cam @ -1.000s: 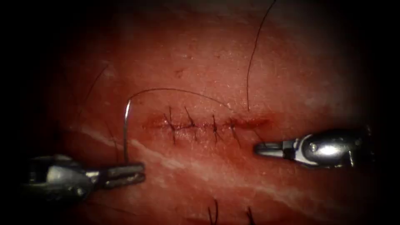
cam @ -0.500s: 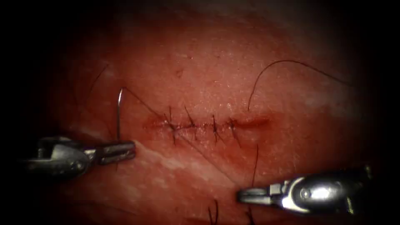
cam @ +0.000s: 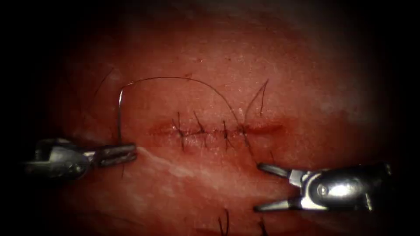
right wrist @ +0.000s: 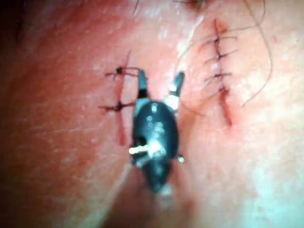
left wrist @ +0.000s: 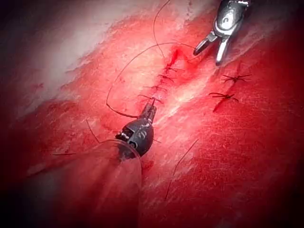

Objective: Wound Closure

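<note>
My left tool holds the needle clear of the tissue; my right tool is spread wide and holds nothing.

The tissue carries a horizontal cut crossed by four stitches, with red fluid at its right end. My right tool sits below the cut's right end, its jaws parted wide with nothing between them. My left tool lies left of the cut, its jaws closed on the needle at the lower end of its curve. The needle rises from there, out of the tissue, left of the cut. The thread arcs from the needle's upper end over to the rightmost stitch. A loose thread end stands just above that stitch.
</note>
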Motion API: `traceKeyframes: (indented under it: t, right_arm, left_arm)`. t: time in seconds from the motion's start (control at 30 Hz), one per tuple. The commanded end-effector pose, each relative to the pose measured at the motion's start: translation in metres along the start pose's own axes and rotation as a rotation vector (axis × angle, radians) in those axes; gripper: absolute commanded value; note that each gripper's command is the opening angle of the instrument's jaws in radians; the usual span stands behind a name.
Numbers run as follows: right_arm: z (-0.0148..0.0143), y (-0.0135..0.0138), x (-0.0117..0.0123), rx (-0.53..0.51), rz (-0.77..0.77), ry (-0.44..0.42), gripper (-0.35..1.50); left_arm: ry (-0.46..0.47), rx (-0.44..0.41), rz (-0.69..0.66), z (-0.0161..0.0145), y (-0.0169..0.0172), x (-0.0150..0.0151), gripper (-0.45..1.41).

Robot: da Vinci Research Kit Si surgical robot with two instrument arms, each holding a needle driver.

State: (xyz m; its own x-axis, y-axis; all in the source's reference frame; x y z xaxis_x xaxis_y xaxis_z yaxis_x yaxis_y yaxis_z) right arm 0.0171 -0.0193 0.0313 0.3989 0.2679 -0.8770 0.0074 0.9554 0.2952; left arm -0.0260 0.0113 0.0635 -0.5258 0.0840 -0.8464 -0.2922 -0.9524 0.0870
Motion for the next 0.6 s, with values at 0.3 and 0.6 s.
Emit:
traceKeyframes:
  t: [0.3, 0.6]
  right_arm:
    - [0.0005, 0.0018, -0.003, -0.046, -0.057, 0.019, 1.03]
    - [0.0011, 0.0021, -0.0048, -0.052, -0.09, -0.001, -0.35]
  left_arm:
    - [-0.011, 0.02, -0.015, -0.0001, 0.0001, -0.001, -0.45]
    - [-0.016, 0.025, -0.017, -0.0002, 0.0002, -0.0009, -0.45]
